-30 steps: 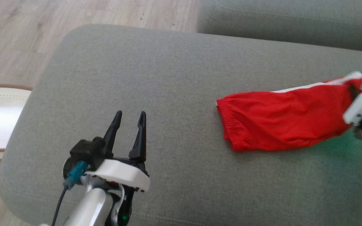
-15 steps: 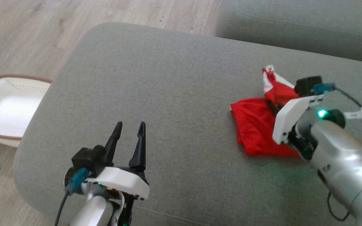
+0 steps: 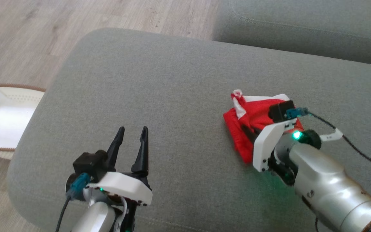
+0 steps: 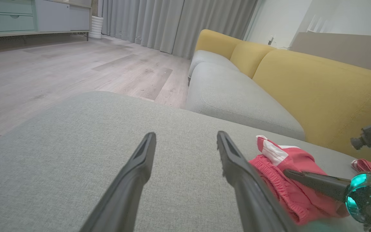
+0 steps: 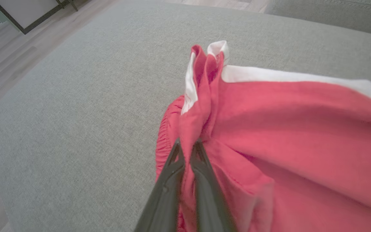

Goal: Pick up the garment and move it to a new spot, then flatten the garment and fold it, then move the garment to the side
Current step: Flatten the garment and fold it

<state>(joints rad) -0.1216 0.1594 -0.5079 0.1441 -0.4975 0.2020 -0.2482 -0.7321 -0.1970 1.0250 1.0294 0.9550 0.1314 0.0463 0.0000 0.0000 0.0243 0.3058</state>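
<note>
Grey upholstery spreads across the scene: a broad grey cushion (image 3: pixel 172 80), with pale wood floor (image 3: pixel 21 29) beyond its far left corner. Off the cushion's left edge, down on the floor, sits a white basket (image 3: pixel 8 96) with a brown rim. Over the cushion's near left part hovers the left claw (image 3: pixel 133 129), its two dark fingers spread wide with nothing between them, tips pointing toward the cushion's far side. On the cushion's right half lies the red garment (image 3: pixel 253 112), bunched into a heap, with white trim along its far edge and a white-and-red corner poking up. The right claw (image 5: pixel 187 143) comes in from the cushion's near right, its fingers pinched tight on a fold of the red cloth, while the garment's elastic hem rests on the cushion. Past the cushion's far right edge is a second grey seat (image 3: pixel 301 25), and the left wrist view shows yellow backrests (image 4: pixel 317 87) behind it.
</note>
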